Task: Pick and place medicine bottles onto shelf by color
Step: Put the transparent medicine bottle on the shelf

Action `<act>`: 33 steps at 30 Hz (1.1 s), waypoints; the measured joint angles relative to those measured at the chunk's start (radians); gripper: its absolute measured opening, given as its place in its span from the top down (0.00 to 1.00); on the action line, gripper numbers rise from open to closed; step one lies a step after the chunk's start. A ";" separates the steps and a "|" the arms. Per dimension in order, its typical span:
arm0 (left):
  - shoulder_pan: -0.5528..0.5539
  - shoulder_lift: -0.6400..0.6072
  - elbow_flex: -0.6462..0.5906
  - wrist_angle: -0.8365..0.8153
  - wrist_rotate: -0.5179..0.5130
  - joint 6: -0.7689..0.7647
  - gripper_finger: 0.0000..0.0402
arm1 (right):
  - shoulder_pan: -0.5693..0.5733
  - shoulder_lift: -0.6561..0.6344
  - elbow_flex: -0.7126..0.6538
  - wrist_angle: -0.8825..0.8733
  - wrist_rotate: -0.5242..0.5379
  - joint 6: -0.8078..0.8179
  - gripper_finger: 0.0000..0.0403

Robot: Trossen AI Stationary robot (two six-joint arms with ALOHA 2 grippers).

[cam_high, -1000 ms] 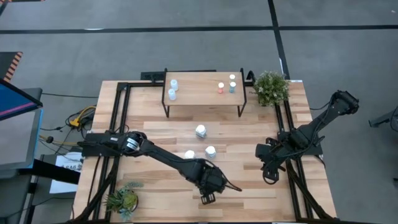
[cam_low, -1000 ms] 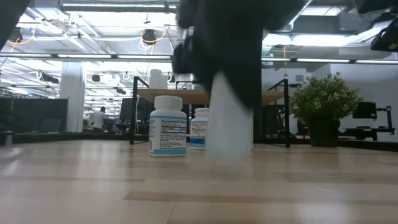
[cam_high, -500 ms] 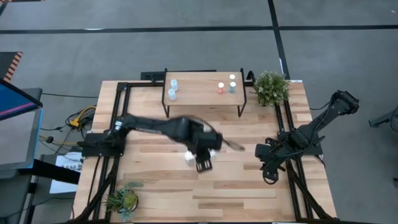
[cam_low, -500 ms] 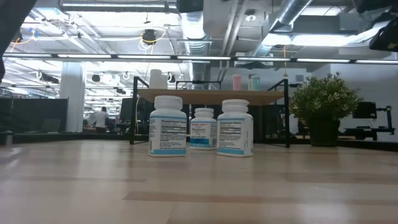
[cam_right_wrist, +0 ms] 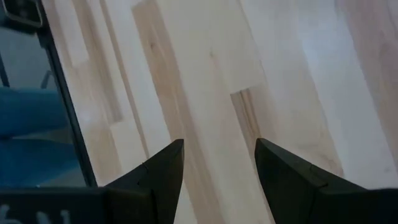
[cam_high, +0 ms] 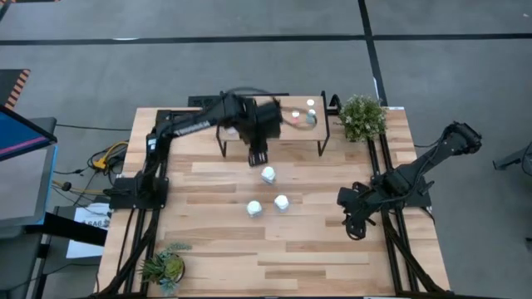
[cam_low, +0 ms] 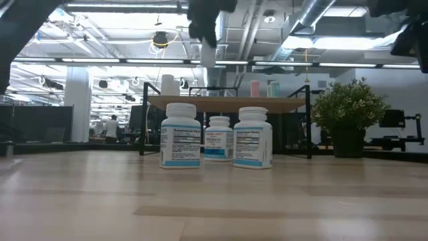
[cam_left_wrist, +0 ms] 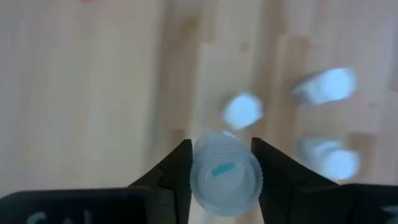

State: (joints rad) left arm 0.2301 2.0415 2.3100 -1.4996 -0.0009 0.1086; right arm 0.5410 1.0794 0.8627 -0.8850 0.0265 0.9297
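My left gripper [cam_high: 257,155] hangs high over the table at the shelf's front edge, shut on a small pale-capped medicine bottle [cam_left_wrist: 225,180]. The shelf [cam_high: 295,131], a low wooden riser on black legs, stands at the far middle. On its right part stand small bottles [cam_high: 310,118]; my left arm hides its left part. Three bigger white bottles with blue labels [cam_high: 268,175] [cam_high: 282,202] [cam_high: 253,208] stand upright on the table's middle. My right gripper [cam_right_wrist: 217,155] waits open above the table's right side, nothing between its fingers. My left gripper pinches the small bottle between its two fingers at two opposite sides of its top end [cam_left_wrist: 200,177]. The fingers come from above, pointing steeply down. The bottle sits upright, cap toward the wrist, lifted clear, with the white bottles far below it.
A potted plant [cam_high: 362,116] stands at the far right corner beside the shelf, and a smaller plant [cam_high: 165,266] at the near left. Black frame rails [cam_high: 384,166] run along both sides. The near half of the table [cam_high: 316,257] is bare wood.
My left gripper has swung from the table's near edge toward the far edge and risen, turning as it went. It has carried the small bottle over the three white bottles to the shelf's front. The white bottles have stayed in place.
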 joint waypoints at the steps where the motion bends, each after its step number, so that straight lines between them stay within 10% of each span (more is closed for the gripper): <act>1: 0.029 0.000 0.000 -0.005 0.004 0.037 0.72 | -0.009 0.000 0.000 0.003 0.000 0.010 0.46; 19: 0.370 0.006 0.000 0.061 0.147 0.342 0.71 | -0.150 0.000 0.000 0.011 0.037 0.102 0.46; 33: 0.415 0.017 -0.143 0.144 0.153 0.388 0.71 | -0.178 0.000 0.000 0.012 0.036 0.102 0.46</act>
State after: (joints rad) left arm 0.6448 2.0586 2.1674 -1.3555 0.1518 0.4971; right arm 0.3630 1.0794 0.8627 -0.8725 0.0628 1.0313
